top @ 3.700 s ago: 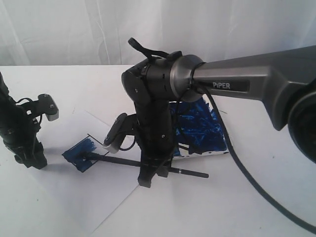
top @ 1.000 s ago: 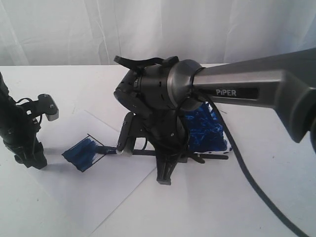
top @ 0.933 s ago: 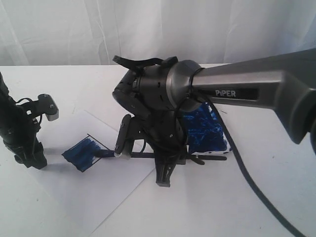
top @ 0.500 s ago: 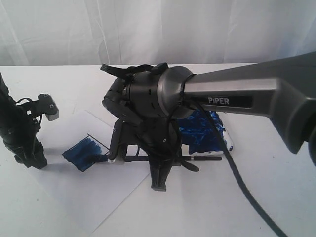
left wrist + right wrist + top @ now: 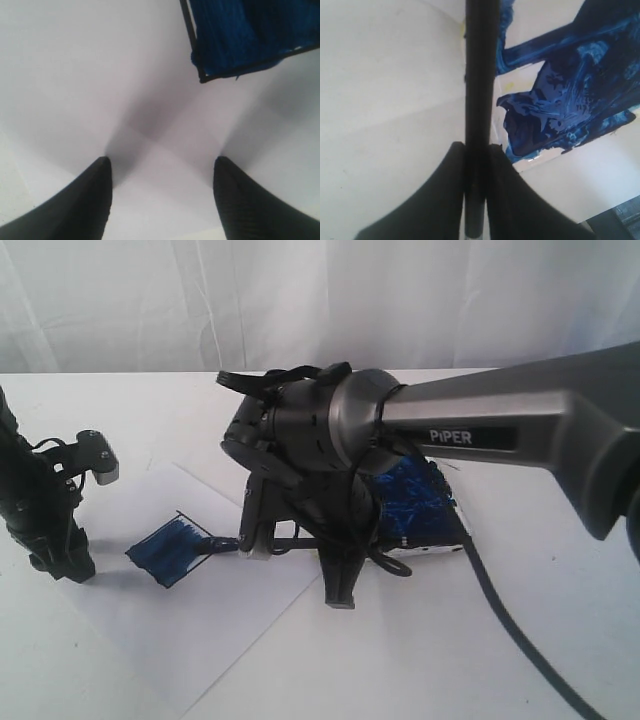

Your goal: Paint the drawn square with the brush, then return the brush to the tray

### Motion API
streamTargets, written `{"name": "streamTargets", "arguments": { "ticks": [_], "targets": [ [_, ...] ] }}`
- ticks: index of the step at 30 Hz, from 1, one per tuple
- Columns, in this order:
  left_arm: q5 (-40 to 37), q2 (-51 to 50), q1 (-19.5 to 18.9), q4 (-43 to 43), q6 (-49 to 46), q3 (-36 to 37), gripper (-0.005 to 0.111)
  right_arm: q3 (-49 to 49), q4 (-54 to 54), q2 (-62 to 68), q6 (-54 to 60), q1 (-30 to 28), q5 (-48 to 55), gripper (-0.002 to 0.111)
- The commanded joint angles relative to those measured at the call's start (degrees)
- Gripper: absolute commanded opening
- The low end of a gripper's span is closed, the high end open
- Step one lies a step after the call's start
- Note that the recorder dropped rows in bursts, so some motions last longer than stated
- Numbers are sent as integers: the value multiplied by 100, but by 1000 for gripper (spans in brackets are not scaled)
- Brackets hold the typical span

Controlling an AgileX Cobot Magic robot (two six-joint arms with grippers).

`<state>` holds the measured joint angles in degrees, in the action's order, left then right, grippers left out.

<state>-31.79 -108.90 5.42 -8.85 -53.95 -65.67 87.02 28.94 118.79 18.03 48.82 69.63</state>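
Overall, a white table (image 5: 520,660) is shown filling the lower frame of the exterior view. It is crossed from the right edge to the centre by the right arm (image 5: 500,425). A white paper sheet (image 5: 180,620) is laid at lower left. The tray (image 5: 425,502), smeared with dark blue paint, is seen just right of centre, partly hidden behind that arm. At the far left edge the left gripper (image 5: 160,165) is posed near the sheet, its fingers spread apart with nothing between them. The drawn square (image 5: 168,552), filled with streaky blue, is found left of centre on the sheet. The brush (image 5: 480,75) is pinched firmly by the right gripper (image 5: 476,150) and held roughly level, its tip placed at the square's right corner. Contact with the paper cannot be judged.
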Motion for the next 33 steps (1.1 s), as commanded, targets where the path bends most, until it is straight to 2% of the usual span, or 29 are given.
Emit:
{"name": "streamTargets", "arguments": {
  "ticks": [1,9,19,33],
  "targets": [
    [-125,-182,-12,2,67,103,64,-169,131,-49,-28,-151,33,0],
    [-125,-182,-12,2,67,103,64,-222,16,-228,23,-91,33,0],
    [-125,-182,-12,2,67,103,64,-240,-93,-340,226,329,33,0],
    [-115,-182,-12,2,128,103,64,-240,107,-327,-135,315,33,0]
  ]
}}
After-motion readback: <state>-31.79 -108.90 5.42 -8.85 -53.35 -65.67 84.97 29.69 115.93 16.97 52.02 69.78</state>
